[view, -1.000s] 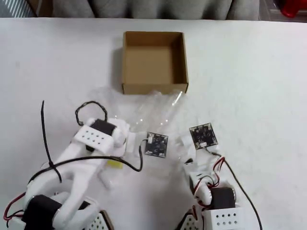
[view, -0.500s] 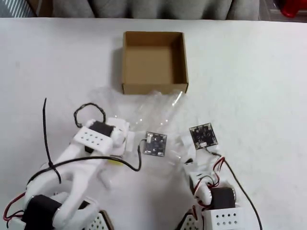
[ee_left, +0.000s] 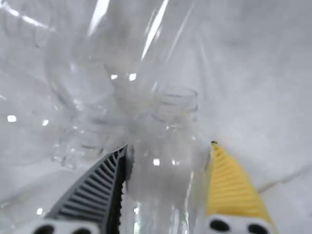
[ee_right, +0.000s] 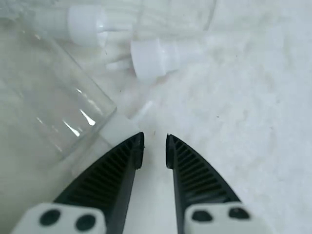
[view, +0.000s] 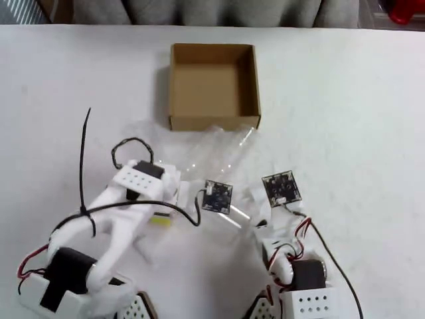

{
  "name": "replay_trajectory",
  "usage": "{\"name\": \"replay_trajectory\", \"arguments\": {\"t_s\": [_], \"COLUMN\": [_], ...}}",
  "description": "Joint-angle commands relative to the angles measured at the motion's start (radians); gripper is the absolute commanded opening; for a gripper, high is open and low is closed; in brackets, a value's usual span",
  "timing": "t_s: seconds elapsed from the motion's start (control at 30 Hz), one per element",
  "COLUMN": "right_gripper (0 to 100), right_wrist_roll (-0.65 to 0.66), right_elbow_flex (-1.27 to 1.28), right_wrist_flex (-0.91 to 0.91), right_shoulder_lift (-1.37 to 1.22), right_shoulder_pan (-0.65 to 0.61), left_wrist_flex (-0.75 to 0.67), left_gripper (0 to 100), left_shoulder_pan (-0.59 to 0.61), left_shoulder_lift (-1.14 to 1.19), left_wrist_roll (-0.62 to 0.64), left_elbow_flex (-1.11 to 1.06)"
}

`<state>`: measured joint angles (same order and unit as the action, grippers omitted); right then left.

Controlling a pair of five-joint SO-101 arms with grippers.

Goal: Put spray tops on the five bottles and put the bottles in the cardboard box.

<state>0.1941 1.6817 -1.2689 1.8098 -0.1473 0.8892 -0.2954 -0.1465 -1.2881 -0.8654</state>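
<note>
1. The left gripper [ee_left: 168, 146] is clamped on a clear bottle [ee_left: 173, 109]. Its black and yellow fingers press the bottle's two sides below the neck. The threaded mouth is bare and points away from the wrist, probably so a top can be put on.
2. The right gripper [ee_right: 153, 136] hangs low over the table [view: 345, 119], its fingers nearly together and empty. Three white spray tops [ee_right: 156, 58] lie just ahead of it, beside another bottle [ee_right: 53, 107] on its side. It looks placed to take a top.
3. More clear bottles [view: 222, 149] lie in a loose heap between the arms and the box [view: 212, 123].
4. The box stands open and empty at the far middle, so no bottle is packed yet.
5. The table is white and matt, and looks cloth-like from close by. Grey shapes and a red object [view: 406, 10] sit beyond its far edge.
</note>
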Motion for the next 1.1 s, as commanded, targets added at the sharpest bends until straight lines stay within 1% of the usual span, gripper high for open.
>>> {"name": "replay_trajectory", "arguments": {"t_s": [0.0,0.1,0.3,0.4,0.5,0.63,0.8,0.93,1.07], "right_gripper": [5.0,5.0,5.0,5.0,5.0,5.0,5.0,5.0,5.2], "right_wrist_roll": [0.011,0.011,0.011,0.011,0.011,0.011,0.011,0.011,0.011], "right_elbow_flex": [0.009,0.009,0.009,0.009,0.009,0.009,0.009,0.009,0.009], "right_wrist_flex": [-0.004,-0.004,-0.004,-0.004,-0.004,-0.004,-0.004,-0.004,-0.004], "right_shoulder_lift": [-0.008,-0.008,-0.008,-0.008,-0.008,-0.008,-0.008,-0.008,-0.008], "right_shoulder_pan": [-0.012,-0.012,-0.012,-0.012,-0.012,-0.012,-0.012,-0.012,-0.010], "left_wrist_flex": [0.006,0.075,0.339,0.417,0.446,0.459,0.552,0.658,0.749], "left_gripper": [4,2,2,2,2,2,2,2,2], "left_shoulder_pan": [0.010,0.010,0.008,0.008,0.008,0.012,0.016,0.019,0.021], "left_shoulder_lift": [0.019,0.019,0.019,0.019,0.019,0.018,0.018,0.016,-0.013], "left_wrist_roll": [-0.011,-0.009,0.008,0.123,0.241,0.437,0.621,0.706,0.717], "left_elbow_flex": [0.058,0.095,0.288,0.379,0.439,0.491,0.575,0.631,0.678]}}
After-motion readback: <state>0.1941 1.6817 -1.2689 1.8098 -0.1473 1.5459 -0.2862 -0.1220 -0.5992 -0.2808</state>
